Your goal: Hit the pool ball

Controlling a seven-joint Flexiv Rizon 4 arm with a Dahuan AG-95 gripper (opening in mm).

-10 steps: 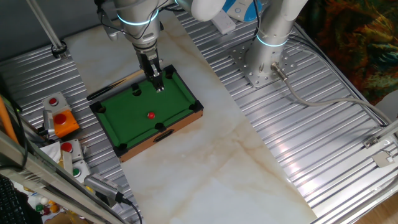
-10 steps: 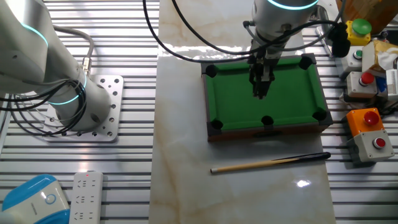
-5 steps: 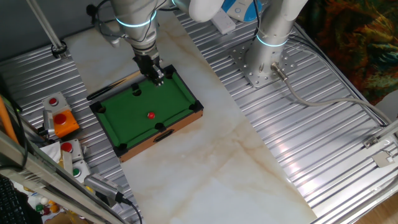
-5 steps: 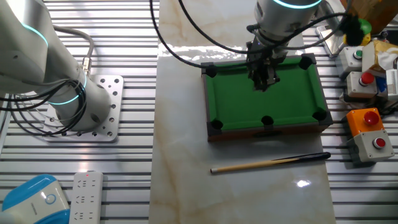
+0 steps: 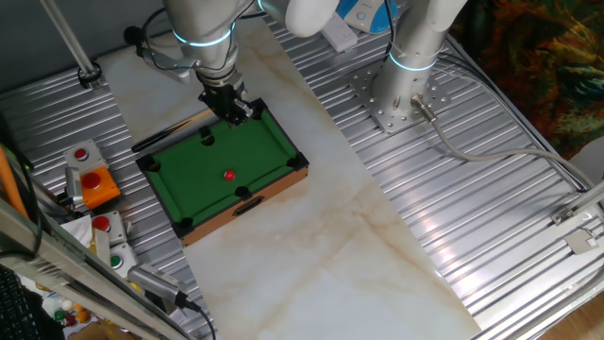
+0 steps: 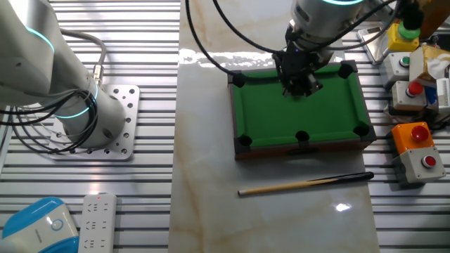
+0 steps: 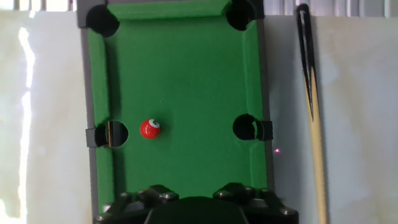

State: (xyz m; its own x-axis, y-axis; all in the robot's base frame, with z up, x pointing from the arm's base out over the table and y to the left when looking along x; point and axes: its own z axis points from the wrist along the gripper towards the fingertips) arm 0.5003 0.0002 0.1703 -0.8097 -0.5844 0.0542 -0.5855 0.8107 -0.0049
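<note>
Above the far end of the toy pool table (image 5: 223, 175), the claw (image 5: 232, 108), closed, holds nothing; pool ball (image 7: 150, 129) beside a side pocket (image 7: 115, 132); next, fetch the cue (image 6: 306, 184) off the desk (image 6: 204, 176).

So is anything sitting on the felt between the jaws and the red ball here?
Nothing visible does. The gripper hangs over one end of the pool table, and only bare green felt lies between it and the pool ball, which rests beside a side pocket.
</note>
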